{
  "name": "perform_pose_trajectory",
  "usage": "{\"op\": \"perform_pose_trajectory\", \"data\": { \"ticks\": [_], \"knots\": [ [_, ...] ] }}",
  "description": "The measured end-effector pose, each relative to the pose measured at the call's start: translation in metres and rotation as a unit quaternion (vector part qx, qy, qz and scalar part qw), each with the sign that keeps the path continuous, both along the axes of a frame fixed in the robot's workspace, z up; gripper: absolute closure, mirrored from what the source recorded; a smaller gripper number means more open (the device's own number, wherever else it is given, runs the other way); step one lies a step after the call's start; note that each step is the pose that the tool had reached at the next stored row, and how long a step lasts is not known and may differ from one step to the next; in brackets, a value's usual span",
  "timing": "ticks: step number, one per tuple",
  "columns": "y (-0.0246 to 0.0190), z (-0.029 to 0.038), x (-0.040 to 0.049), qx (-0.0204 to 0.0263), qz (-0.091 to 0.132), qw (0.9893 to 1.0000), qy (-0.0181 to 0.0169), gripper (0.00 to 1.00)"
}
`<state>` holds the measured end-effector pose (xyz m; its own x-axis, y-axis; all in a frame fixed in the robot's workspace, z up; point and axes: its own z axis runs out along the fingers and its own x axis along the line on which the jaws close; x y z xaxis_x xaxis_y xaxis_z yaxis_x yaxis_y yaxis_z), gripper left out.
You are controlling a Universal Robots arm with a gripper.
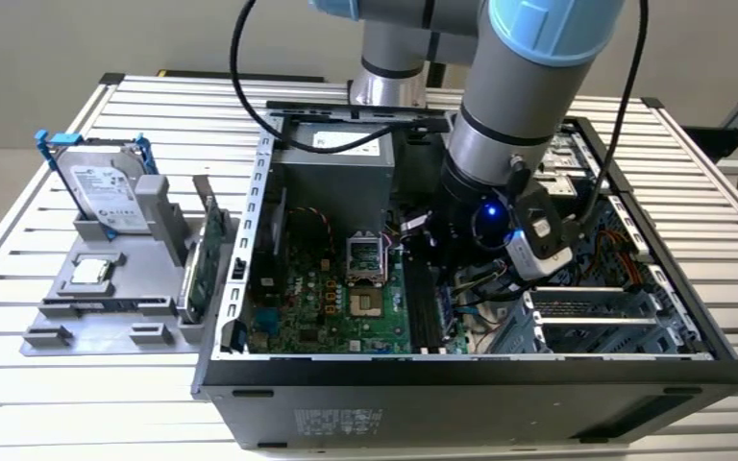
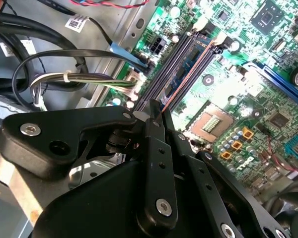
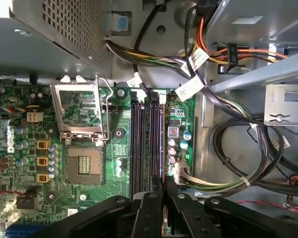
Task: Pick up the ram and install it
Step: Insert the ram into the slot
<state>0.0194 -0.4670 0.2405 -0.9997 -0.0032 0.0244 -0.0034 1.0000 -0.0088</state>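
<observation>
Arm: reaches down into the open computer case (image 1: 472,370) that lies on the slatted worktop (image 1: 112,384).

End effector: the end effector (image 2: 156,111) sits low over the motherboard (image 3: 114,144), right above the row of long dark memory slots (image 3: 148,139). In both wrist views its two black fingers (image 2: 154,148) stand close together, pinched on a thin edge.

Ram: the ram (image 2: 186,74) shows edge-on in the second wrist view as a thin line running from between the fingers along one of the slots. It looks lined up with that slot, held by its near end. Whether it is fully seated I cannot tell; the slot clips are too small to judge.

Stand: a grey parts stand (image 1: 112,288) is on the worktop at the exterior view's left, beside the case. It carries a hard drive (image 1: 100,187) in a blue frame, a green circuit card (image 1: 209,254) standing on edge, and a small square chip (image 1: 93,272).

Progress: the pick-up looks done, since the stick is in the grip and inside the case. The install is in hand: the stick is at the slot, but pressed home and released are not shown.

Processor socket: open, with its metal frame (image 3: 82,109) lifted, beside the slots.
</observation>
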Motion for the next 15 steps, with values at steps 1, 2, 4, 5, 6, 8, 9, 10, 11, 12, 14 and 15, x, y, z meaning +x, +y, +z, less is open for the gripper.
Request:
{"op": "perform_pose_trajectory", "data": {
  "ticks": [1,2,4,5,6,8,9,10,11,12,14,15],
  "knots": [
    [0.0,-0.0012,0.0,-0.0002,0.0,1.0,0.0,1.0],
    [0.0,-0.0029,0.0,-0.0004,0.0,1.0,0.0,1.0],
    [0.0,-0.0056,0.0001,-0.0008,0.0,1.0,0.0,1.0],
    [0.0,-0.0064,0.0001,-0.0008,0.0,1.0,0.0,1.0],
    [0.0,-0.0071,0.0001,-0.0009,0.0,1.0,0.0,1.0],
    [0.0,-0.0087,0.0001,-0.0011,0.0,1.0,0.0,1.0],
    [0.0,-0.0093,0.0001,-0.001,0.0,1.0,0.0,1.0],
    [0.0,-0.0097,0.0001,-0.0011,0.0,1.0,0.0,1.0],
    [0.0,-0.0102,0.0004,-0.0011,0.0,1.0,0.0,1.0],
    [0.0,-0.0108,0.0007,-0.001,0.0,1.0,0.0,1.0],
    [-0.0001,-0.0117,0.0013,-0.0012,0.0,1.0,0.0,1.0],
    [0.0,-0.0121,0.0017,-0.0011,0.0,1.0,0.0,1.0]
  ]
}}
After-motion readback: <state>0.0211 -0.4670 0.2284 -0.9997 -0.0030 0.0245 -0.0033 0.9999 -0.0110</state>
